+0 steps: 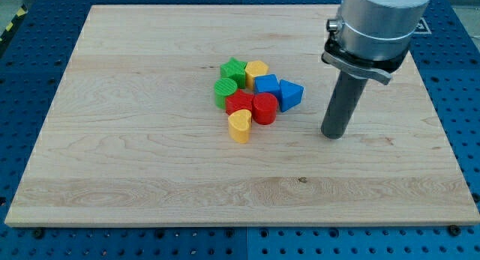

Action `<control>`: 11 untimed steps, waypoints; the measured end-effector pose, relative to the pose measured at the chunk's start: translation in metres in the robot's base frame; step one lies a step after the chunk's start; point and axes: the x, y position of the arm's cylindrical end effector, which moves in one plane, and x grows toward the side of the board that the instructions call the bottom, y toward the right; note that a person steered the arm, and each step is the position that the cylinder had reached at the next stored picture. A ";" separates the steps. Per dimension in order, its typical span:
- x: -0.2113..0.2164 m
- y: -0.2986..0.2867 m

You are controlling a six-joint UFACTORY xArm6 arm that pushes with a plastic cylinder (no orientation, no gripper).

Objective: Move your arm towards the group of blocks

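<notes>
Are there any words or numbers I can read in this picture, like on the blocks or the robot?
No readable text anywhere: none on the wooden board, the group of blocks or the arm above my tip, which stands at the view's right of the blocks.

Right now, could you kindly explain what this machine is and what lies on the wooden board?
This is a single camera view; where it is mounted is not recorded. The grey cylinder at the view's top right is a robot arm's end. It has no grasping tool, only a dark rod; my tip rests on the wooden board, holding nothing. Left of it, apart, sits a tight cluster: green star, green cylinder, yellow block, two blue blocks, red block, red cylinder, yellow heart.
</notes>
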 end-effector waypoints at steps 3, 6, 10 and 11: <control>0.001 -0.003; 0.006 -0.002; -0.023 -0.050; -0.034 -0.091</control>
